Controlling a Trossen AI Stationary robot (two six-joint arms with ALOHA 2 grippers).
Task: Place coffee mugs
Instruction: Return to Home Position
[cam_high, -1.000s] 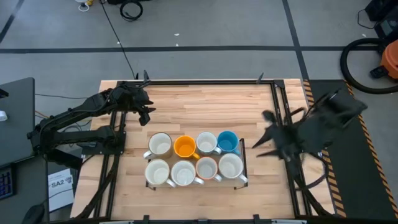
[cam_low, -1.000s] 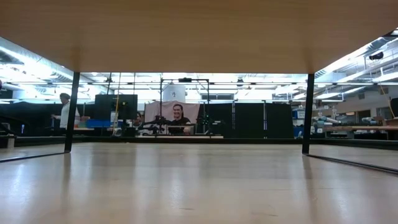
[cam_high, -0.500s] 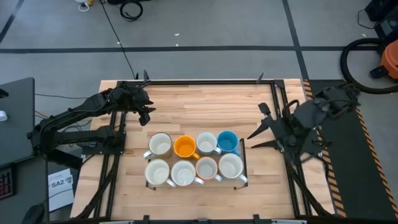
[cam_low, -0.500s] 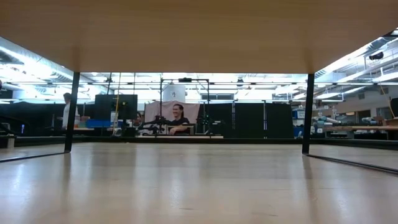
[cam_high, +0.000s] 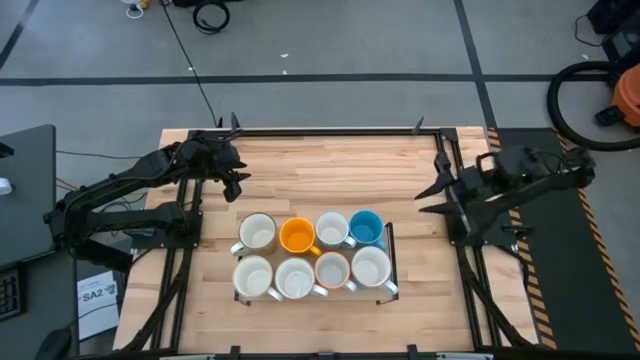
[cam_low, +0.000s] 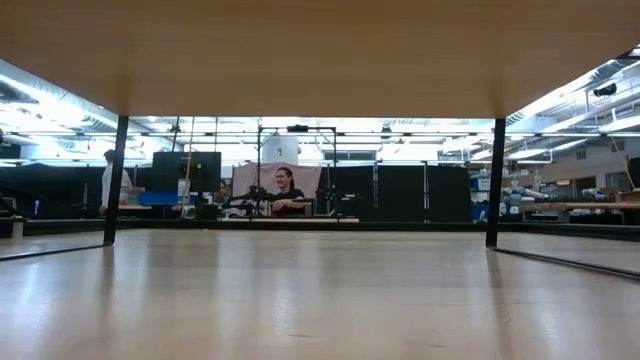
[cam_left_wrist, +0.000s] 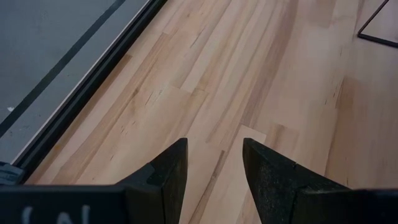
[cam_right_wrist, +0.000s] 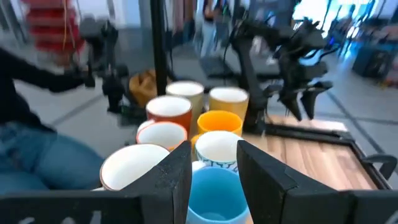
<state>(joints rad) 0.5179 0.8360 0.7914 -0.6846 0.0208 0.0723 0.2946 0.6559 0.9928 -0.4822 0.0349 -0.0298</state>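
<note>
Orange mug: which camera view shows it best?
The high view: the orange mug is seen whole from above, unobstructed. The right wrist view shows it from the side, its lower part hidden behind a white mug. The low and left wrist views do not show it.

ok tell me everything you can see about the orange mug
The orange mug is small, glossy and ceramic-looking, orange inside and out. It stands upright, mouth up, and looks empty. In the high view it is second from the left in the upper of two packed rows of four mugs, between a cream mug and a white mug, so close that I cannot tell whether they touch.
</note>
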